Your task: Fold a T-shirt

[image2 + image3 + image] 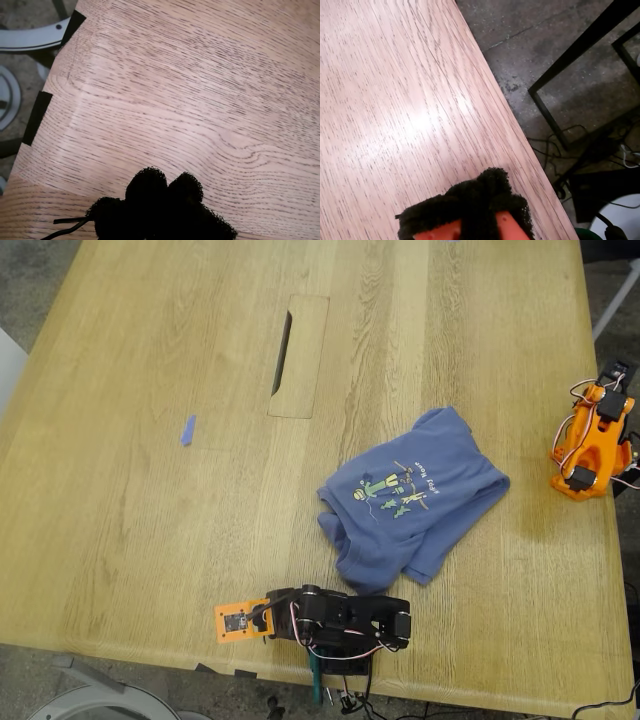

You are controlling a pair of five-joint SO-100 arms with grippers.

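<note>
The slate-blue T-shirt lies rumpled on the wooden table, toward the exterior view's right, print side up, with its edges bunched and partly tucked under. Neither wrist view shows it. The black arm sits folded at the table's near edge, just below the shirt in the exterior view. It carries my first gripper, whose black foam pads are pressed together over bare wood. The orange arm rests at the exterior view's right edge. My second gripper on it is shut, empty, beside the table's edge.
A small blue scrap of tape lies at the exterior view's left. A rectangular hatch with a dark slot is set into the far middle of the table. Past the edges are a grey chair base and a black frame.
</note>
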